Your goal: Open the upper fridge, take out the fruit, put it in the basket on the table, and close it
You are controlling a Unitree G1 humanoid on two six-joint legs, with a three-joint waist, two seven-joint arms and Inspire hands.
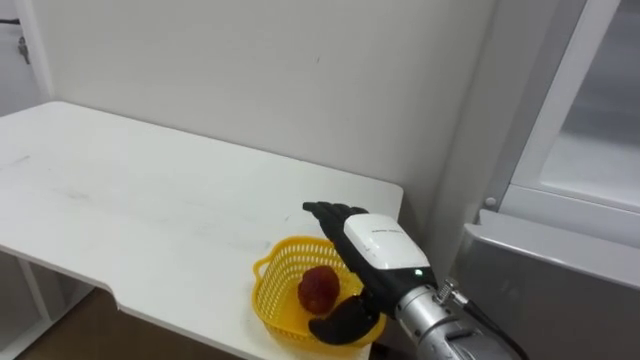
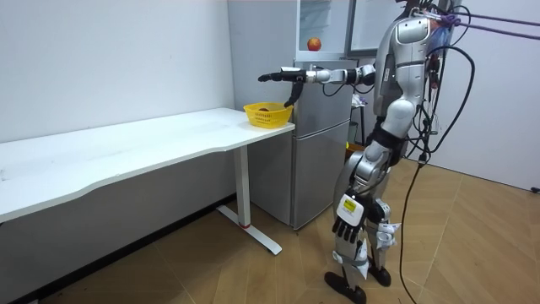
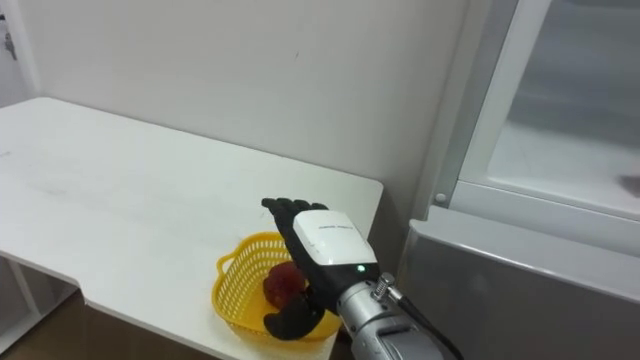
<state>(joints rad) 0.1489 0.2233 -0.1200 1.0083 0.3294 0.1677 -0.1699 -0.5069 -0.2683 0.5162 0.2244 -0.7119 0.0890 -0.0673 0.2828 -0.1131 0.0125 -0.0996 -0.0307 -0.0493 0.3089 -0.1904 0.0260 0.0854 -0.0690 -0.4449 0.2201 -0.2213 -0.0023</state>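
The right hand (image 1: 372, 252) reaches out from the lower right of the eye views. Its fingers are stretched straight and close together, its thumb points down, and it has hold of nothing. It hangs over the near right side of a yellow basket (image 1: 268, 292). In the room view the hand sits just above the basket's rim, with the thumb dipping toward it. Inside the basket lies a red apple (image 1: 318, 288), free of the hand and just beside the thumb. The basket stands at the right-hand corner of the white worktop (image 1: 150, 200), close to the edge that meets the fridge (image 1: 545, 275). The worktop runs along a plain pale wall. To the right of the worktop stands the grey fridge, its lower door closed. Above it the upper compartment (image 1: 590, 150) is open, showing a white interior. In the room view a second apple (image 2: 314, 44) rests on the shelf in that upper compartment, well above the basket. There the robot stands upright on the wooden floor in front of the fridge. Its left hand (image 2: 348, 226) hangs beside its thigh, and I cannot tell how far open it is.
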